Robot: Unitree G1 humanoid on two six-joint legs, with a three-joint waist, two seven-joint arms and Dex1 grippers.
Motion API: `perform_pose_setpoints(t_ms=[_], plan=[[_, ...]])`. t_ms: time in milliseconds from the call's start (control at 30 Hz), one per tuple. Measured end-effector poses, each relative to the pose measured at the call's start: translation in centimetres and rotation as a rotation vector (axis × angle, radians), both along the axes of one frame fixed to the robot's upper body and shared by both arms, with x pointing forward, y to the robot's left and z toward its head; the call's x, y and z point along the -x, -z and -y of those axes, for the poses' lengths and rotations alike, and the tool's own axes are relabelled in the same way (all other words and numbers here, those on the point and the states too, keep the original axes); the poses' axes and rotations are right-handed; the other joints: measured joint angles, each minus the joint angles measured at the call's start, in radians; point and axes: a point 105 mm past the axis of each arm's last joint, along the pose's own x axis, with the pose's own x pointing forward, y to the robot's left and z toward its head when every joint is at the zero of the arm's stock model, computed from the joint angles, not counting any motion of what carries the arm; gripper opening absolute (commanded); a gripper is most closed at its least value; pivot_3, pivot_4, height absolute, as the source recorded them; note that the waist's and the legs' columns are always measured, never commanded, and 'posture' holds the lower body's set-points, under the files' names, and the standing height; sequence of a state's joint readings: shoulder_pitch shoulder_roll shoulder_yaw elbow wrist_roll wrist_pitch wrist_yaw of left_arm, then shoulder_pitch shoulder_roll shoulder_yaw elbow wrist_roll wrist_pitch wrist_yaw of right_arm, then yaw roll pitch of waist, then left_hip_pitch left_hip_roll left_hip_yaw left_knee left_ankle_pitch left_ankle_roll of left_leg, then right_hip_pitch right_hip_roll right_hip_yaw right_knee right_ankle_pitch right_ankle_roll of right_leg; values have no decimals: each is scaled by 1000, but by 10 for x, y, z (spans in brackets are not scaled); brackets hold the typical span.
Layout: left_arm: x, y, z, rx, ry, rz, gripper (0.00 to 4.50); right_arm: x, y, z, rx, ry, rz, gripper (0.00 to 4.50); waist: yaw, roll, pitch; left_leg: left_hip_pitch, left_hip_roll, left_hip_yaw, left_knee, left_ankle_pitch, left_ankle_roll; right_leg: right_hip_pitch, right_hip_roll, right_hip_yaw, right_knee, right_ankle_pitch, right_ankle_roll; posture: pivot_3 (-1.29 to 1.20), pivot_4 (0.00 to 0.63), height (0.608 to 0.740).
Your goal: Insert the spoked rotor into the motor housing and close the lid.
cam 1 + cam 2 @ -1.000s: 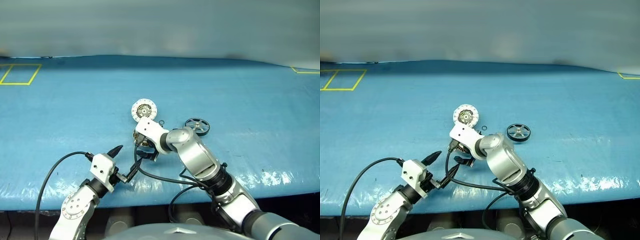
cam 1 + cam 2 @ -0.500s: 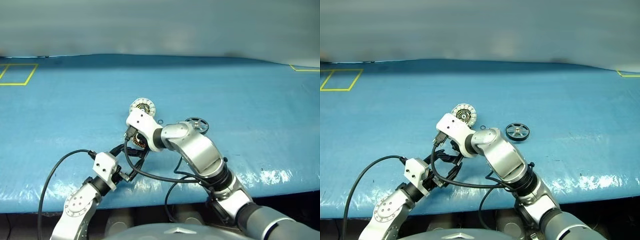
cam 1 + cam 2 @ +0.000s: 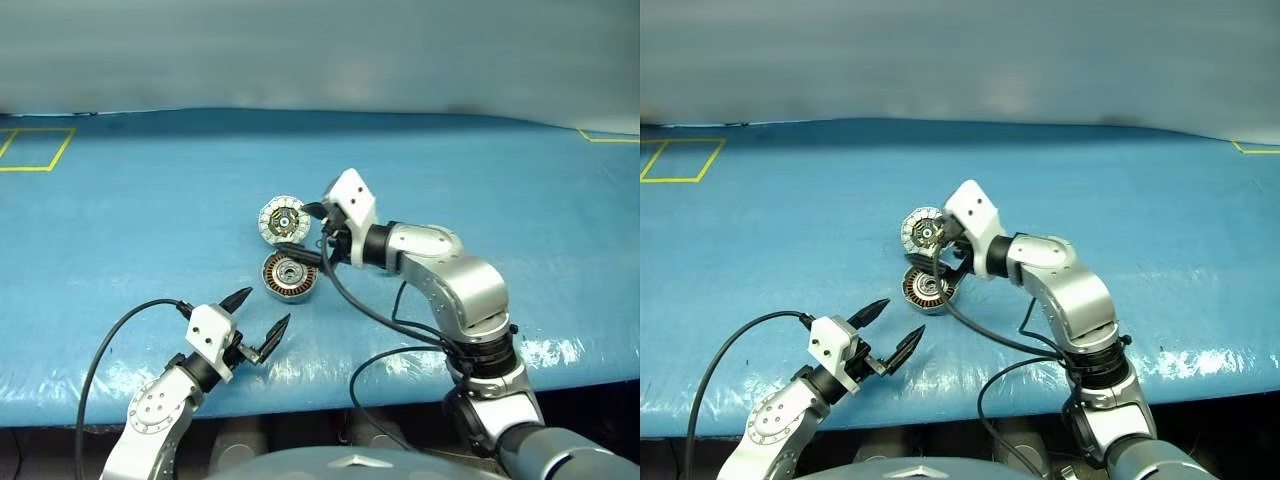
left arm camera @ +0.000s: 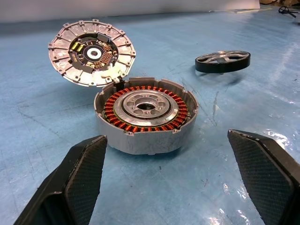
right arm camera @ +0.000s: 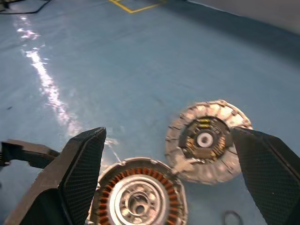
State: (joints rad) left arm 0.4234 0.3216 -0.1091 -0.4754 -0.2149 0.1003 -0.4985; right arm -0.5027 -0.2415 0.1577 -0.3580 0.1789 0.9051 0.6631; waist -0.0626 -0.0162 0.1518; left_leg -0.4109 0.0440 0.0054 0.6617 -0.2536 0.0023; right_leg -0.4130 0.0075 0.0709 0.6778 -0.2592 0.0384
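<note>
So w/ both our claws, left gripper (image 3: 258, 318) & right gripper (image 5: 173, 187), wide open & empty, motor housing (image 3: 289, 275) sits mid-table, lid (image 3: 281, 219) touching at 12 o'clock, so we should grab spoked rotor (image 4: 222, 61) flat.

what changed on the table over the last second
The right gripper, open and empty, lifted off the motor housing and swung away toward the lid, uncovering the housing. The lid seems shifted slightly, its edge now propped on the housing's rim. The left gripper stayed open in place near the table edge. The spoked rotor lies untouched beside them.
</note>
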Motion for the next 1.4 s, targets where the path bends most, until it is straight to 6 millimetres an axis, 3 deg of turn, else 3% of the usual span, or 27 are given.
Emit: perform_pose_setpoints(t_ms=[200,500,833,1000,1267,1400], plan=[[-1,-3,0,0,-3,27,4500,-30,32,21,73,190,1,4488,-2,0,0,0,0,0,0,0,0,0,1,1,0,0,0,0,150,740],[2,2,-1,68,-72,28,4500,-40,75,7,102,217,-55,4488,1,0,0,0,0,1,0,0,0,0,1,2,0,0,0,0,150,740],[6,3,-7,127,-116,46,4500,-53,88,11,84,266,-71,4488,1,0,0,1,0,1,0,0,0,1,1,2,0,0,0,0,150,740],[7,4,-8,126,-116,45,4500,-51,81,10,27,254,-101,4488,2,0,0,0,0,1,0,0,0,0,1,2,0,0,1,0,150,740],[9,11,-8,123,-106,23,4500,-36,38,1,-68,144,-61,4488,2,1,0,0,0,1,0,0,0,0,1,2,0,0,1,0,150,740],[9,10,-8,126,-101,30,4500,-37,36,6,-59,157,-49,4488,2,1,0,0,0,1,1,0,0,0,1,2,0,0,1,0,150,740]])
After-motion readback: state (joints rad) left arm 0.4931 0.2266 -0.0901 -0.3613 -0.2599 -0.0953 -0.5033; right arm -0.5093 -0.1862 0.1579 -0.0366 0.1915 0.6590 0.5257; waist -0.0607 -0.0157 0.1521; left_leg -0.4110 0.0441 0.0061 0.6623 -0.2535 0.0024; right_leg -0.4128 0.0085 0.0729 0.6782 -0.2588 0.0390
